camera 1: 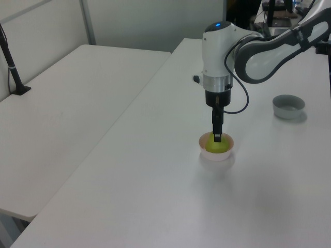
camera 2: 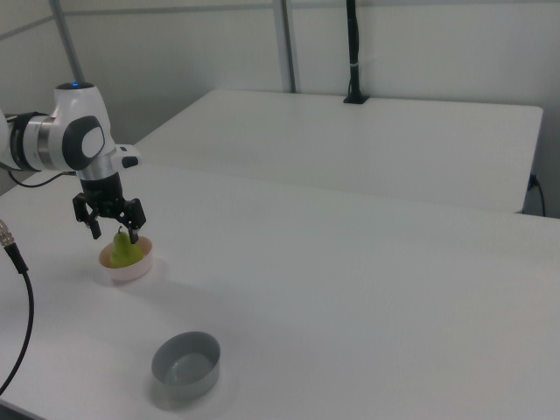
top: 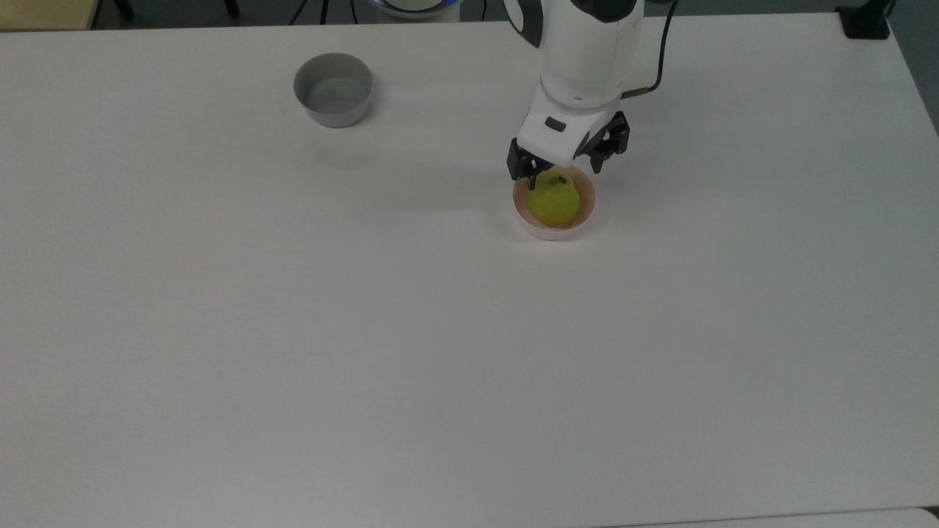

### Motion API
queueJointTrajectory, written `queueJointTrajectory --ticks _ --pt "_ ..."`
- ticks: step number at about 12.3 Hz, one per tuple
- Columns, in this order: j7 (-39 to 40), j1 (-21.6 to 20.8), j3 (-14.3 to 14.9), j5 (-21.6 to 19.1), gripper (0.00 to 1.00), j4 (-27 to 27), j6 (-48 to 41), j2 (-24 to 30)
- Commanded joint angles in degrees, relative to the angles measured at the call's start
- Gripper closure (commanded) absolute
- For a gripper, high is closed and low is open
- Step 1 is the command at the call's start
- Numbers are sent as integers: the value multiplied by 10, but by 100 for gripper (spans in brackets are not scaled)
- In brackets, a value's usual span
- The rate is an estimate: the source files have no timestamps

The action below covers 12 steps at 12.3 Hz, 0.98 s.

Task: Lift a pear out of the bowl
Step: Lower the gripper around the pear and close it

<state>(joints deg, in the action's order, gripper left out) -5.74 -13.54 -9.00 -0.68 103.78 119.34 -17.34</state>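
End effector, fingers wide astride the pear in the bowl right of frame centre, likely needs lowering, then closing.

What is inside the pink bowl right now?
A yellow-green pear sits in the pink bowl, with the open tool straddling its top. The bowl's floor under the pear is covered.

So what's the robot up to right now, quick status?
Gripper open, poised over the pear, fingers either side of its top. Pear sits in the pink bowl, not lifted. Grey bowl well off to the side; path clear.
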Motion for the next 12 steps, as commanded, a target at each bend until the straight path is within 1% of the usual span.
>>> queueJointTrajectory --ticks 1,2,6,7,9,10,12 --pt "-9 2 -1 6 6 8 20 -4" --pt "-9 1 -1 12 7 13 25 -7" --pt "-9 2 -1 29 21 18 40 -24" --pt "-9 3 -1 29 39 18 40 -24" --pt "-5 4 -1 29 86 18 38 -23" --pt "-5 4 -1 29 100 18 36 -21" --pt "-9 6 -1 29 100 16 29 -9"
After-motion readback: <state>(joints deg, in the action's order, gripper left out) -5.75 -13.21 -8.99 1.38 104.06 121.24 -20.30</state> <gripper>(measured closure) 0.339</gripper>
